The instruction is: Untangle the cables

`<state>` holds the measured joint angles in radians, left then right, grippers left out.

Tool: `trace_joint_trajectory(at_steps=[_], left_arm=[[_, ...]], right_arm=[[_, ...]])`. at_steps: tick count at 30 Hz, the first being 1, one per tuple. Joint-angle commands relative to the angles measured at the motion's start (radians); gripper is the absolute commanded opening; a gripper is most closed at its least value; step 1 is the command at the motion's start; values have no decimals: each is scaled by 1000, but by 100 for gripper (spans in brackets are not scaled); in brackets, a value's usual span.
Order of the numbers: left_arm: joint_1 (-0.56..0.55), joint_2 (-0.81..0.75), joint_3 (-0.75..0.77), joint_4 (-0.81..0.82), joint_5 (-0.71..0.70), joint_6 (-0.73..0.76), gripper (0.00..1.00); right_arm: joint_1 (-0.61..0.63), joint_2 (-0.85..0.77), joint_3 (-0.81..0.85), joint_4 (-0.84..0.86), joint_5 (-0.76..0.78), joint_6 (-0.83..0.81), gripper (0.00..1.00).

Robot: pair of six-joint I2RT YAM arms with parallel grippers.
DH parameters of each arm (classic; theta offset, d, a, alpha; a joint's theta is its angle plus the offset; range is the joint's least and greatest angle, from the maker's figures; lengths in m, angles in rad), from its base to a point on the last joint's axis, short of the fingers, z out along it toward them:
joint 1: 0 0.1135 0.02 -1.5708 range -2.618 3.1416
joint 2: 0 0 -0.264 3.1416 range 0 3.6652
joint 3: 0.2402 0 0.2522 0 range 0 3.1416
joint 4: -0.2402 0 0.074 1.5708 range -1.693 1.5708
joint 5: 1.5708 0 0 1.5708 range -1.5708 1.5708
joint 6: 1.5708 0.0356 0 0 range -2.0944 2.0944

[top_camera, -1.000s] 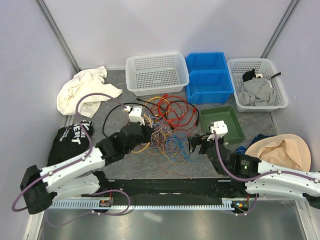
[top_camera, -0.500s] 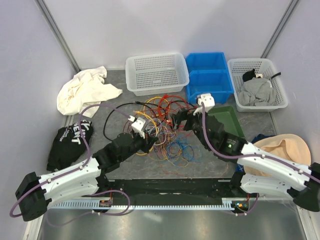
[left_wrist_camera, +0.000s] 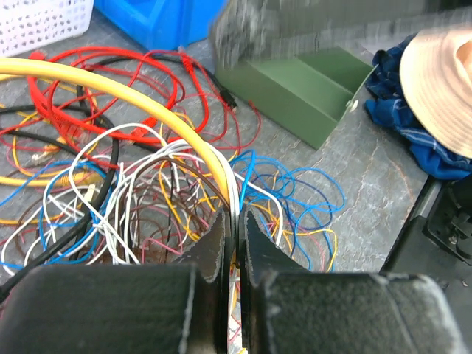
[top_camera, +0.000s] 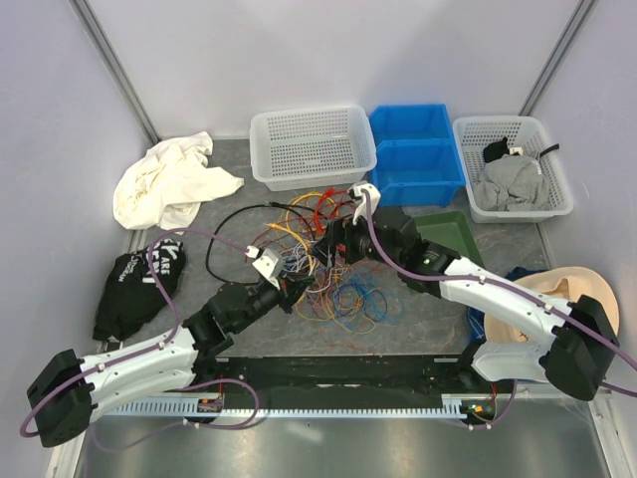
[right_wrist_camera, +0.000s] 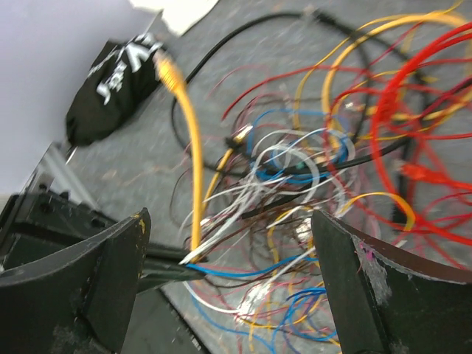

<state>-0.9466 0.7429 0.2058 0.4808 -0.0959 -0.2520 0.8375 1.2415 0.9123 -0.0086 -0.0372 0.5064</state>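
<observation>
A tangle of thin cables [top_camera: 333, 259] in red, orange, yellow, blue, white and black lies mid-table. My left gripper [top_camera: 291, 281] sits at the tangle's left edge. In the left wrist view it [left_wrist_camera: 236, 221] is shut on a thick yellow cable [left_wrist_camera: 140, 99] and several white wires [left_wrist_camera: 173, 158]. My right gripper [top_camera: 333, 244] is open above the tangle's middle. In the right wrist view its fingers [right_wrist_camera: 110, 258] stand wide apart over the wires [right_wrist_camera: 295, 192], holding nothing. The yellow cable [right_wrist_camera: 188, 155] rises up toward the left.
A white basket [top_camera: 312, 145], blue bins [top_camera: 413, 154] and a green tray [top_camera: 450, 244] stand behind and right of the tangle. A basket with grey cloth [top_camera: 513, 169], a tan hat [top_camera: 557, 299], a white cloth [top_camera: 169, 179] and a black cloth [top_camera: 134, 284] lie around.
My right arm swung left from the green tray to over the tangle's middle. My left gripper pulled back slightly toward the near left with the cables in it.
</observation>
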Motion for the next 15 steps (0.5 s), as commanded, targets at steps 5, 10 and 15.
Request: trace_joint_trajectory(at_steps=[5,10,15], left_arm=[[-6,26,24,122,44,40,2],[-6,27,21,116,50,30,2],[-6,26,20,113,47,13,2]], right_arm=[[0,84,40,93,-187,12,98],[0,119,19,174,-223,18,94],[2,179,42,177,-216,-5,76]])
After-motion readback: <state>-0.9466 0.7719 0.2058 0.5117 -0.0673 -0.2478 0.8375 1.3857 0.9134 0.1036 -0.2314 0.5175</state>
